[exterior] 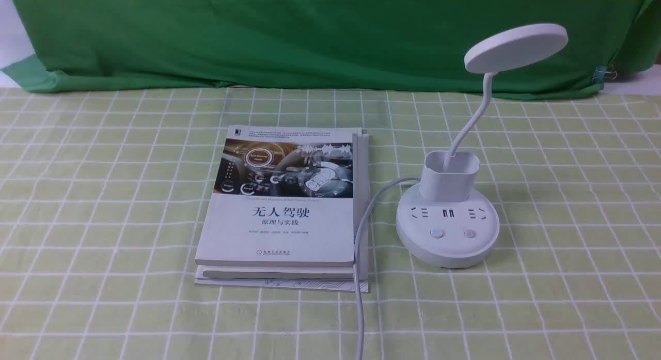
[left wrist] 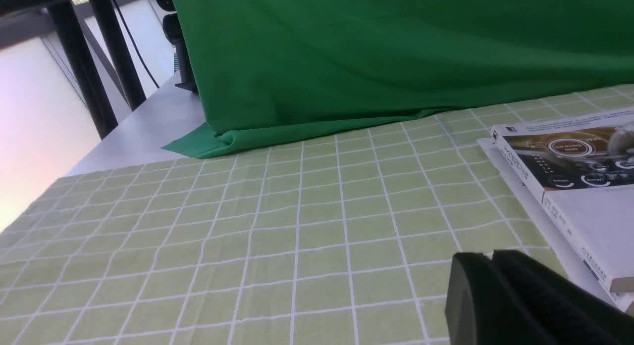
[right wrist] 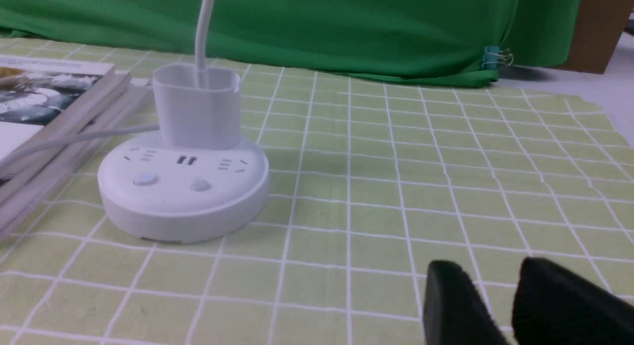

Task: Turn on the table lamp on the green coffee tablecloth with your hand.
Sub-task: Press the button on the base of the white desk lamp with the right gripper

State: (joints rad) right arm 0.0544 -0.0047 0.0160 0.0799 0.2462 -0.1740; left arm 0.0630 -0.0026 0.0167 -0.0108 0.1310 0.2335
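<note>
Table lamp (exterior: 448,236) is seen set upright on the green coffee tablecloth (exterior: 103,194), just right of the book (exterior: 281,215), whose edge is crossed by its cord. The left end effector (left wrist: 493,266) is held pressed together, the right end effector (right wrist: 490,273) slightly spread; nothing is gripped.

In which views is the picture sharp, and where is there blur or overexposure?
Front view: soft even light, sharp enough to read the book title; no glare on the table lamp. Left wrist view: the left gripper is a blurred shape, and the background is washed out. Right wrist view: the lamp base is sharp with a soft shadow; the right gripper is out of focus.
</note>
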